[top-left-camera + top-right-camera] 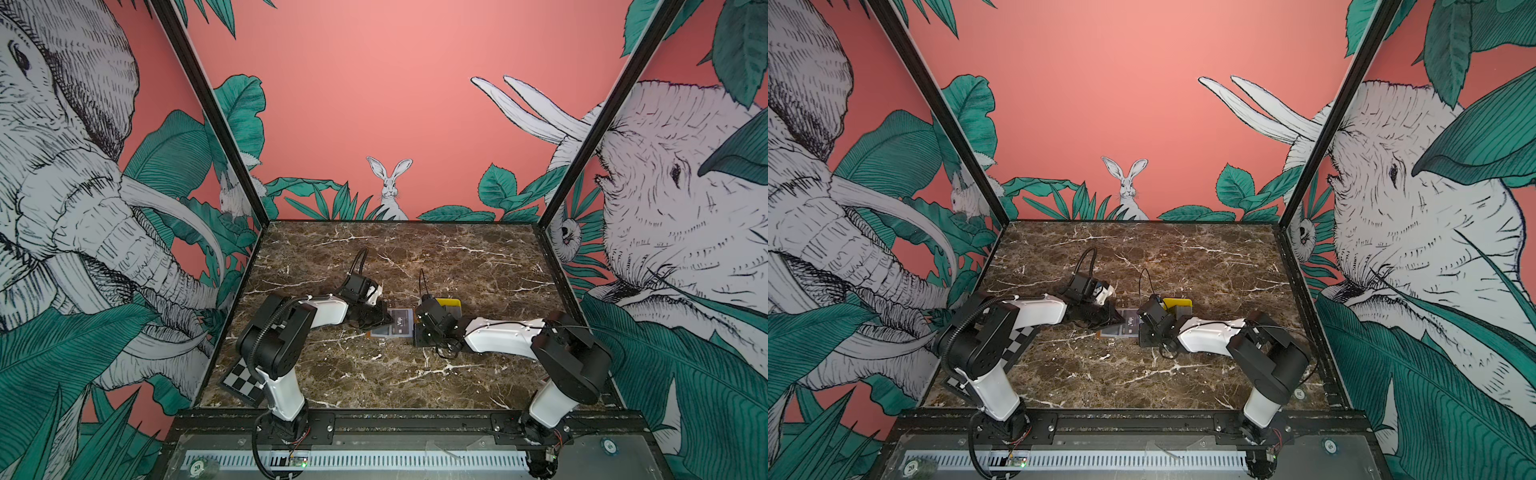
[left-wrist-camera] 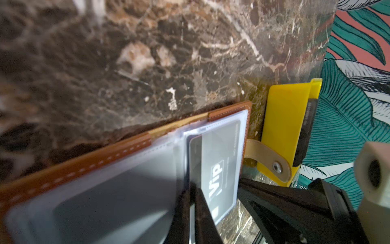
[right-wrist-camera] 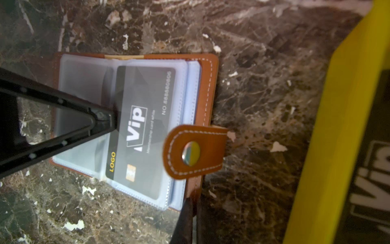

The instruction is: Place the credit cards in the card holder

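Holder [image 3: 207,84] lies open. One card [image 3: 145,126] sits in the sleeve on the holder's tab-side page, with its long axis parallel to the spine and its spine-side edge apparently proud of the sleeve. Left gripper [image 3: 112,121], jaws closed, touches that edge; whether it pinches it cannot be told. The card lies tabward of it, so the left arm is nearer for seating. Right gripper [image 3: 191,213], closed, sits at the holder's cover edge. Spare cards [image 3: 375,179] rest in the tray [image 3: 337,105] beyond the tab.
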`<state>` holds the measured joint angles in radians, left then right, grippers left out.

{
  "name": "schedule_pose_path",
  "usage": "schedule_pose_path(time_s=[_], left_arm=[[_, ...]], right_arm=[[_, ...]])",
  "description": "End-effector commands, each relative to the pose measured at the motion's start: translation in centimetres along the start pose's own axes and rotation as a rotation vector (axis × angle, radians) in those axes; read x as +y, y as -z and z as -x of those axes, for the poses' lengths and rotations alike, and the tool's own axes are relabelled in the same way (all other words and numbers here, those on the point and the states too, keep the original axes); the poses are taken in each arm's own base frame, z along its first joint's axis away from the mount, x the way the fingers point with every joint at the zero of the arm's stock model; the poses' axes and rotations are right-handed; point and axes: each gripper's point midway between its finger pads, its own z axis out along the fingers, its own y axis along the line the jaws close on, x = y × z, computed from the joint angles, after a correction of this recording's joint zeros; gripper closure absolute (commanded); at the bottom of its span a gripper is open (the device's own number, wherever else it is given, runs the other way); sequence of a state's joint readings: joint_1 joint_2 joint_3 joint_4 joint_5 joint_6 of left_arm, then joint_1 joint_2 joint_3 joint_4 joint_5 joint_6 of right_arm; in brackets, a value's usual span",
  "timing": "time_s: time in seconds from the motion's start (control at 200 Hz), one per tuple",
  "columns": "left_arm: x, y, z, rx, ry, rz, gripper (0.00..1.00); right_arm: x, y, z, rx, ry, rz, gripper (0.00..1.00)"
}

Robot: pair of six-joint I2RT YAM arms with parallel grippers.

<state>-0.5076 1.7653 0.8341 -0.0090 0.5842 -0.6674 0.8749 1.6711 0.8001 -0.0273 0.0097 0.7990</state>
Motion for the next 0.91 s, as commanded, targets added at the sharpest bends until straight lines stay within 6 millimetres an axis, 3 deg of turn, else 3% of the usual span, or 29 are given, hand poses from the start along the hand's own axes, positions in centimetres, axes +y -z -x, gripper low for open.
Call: schedule_pose_path(time_s=[0.0,0.47,0.66,0.9], left_arm=[[0.0,-0.2,0.2,-0.004,0.007,0.019,0.91],[-1.8,0.2,0.3,-0.009,-0.011,-0.067,0.90],[-0.3,1.3,0.1,-0.029,-0.018,0.009,0.89],[1.5,4.5,-0.5,-0.075,-0.009,0.059,0.76]], right_arm=[[-1.9,-0.8,-1.6,0.059,0.015,-0.077,0.93],[-2.0,-0.8,-1.6,0.058,0.012,-0.079,0.93],[-2.0,-0.8,-1.7,0.059,0.012,-0.074,0.93],[-2.0,-0.4,-1.6,0.054,0.015,-0.074,0.92]])
